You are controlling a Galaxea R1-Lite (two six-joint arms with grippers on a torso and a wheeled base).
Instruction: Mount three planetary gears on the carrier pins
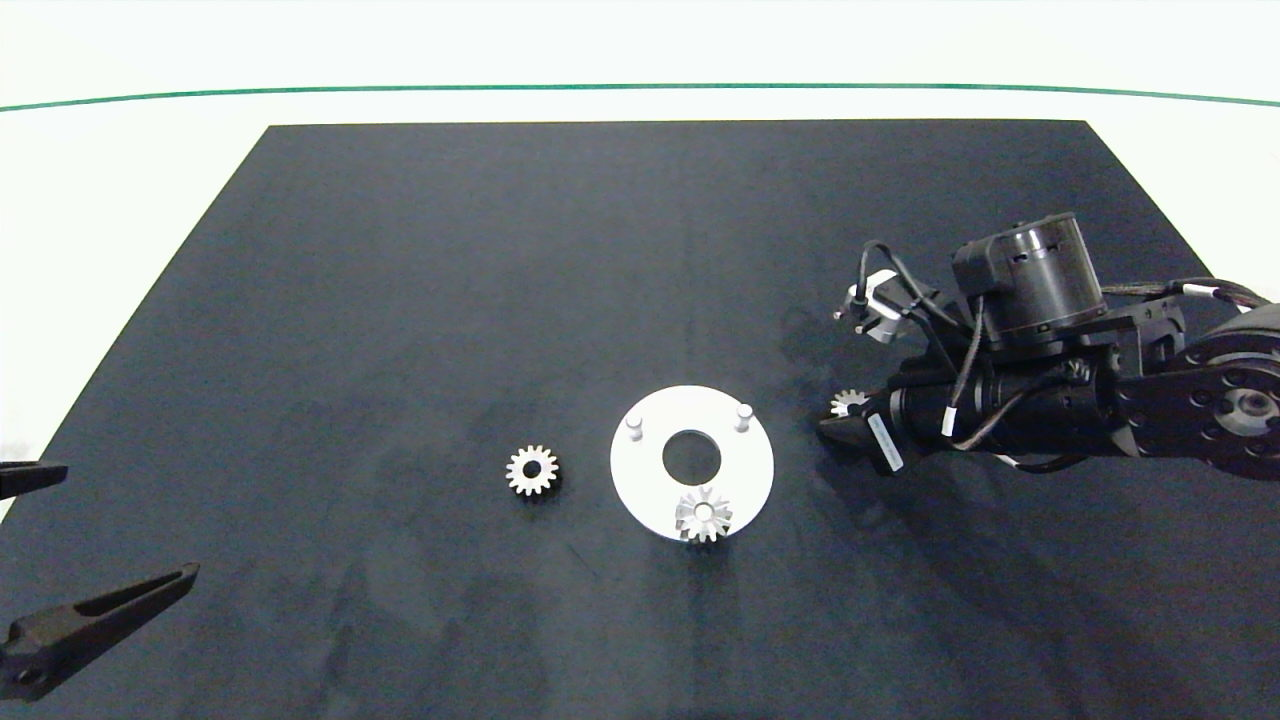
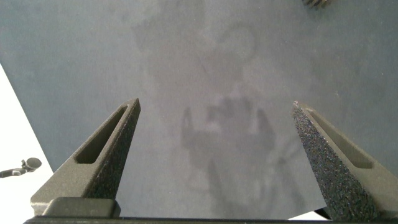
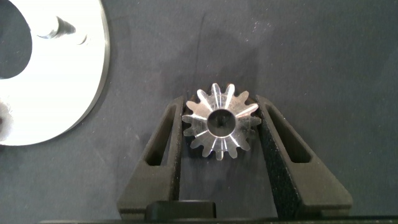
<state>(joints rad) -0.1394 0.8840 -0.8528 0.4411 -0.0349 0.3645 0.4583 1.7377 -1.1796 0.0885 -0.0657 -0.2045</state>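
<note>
Planetary gears [image 1: 704,516]: one on black mat [image 1: 400,300] (white surround), right fingers [image 3: 221,134] clamping another, left fingers [image 2: 217,155] wide.

The right arm [image 1: 1050,400] hides most of one gear [image 1: 848,403].

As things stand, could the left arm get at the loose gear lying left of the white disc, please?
Probably yes: the left hand is open at the table's left edge, and only bare mat lies between it and that gear. The right hand is busy elsewhere.
</note>
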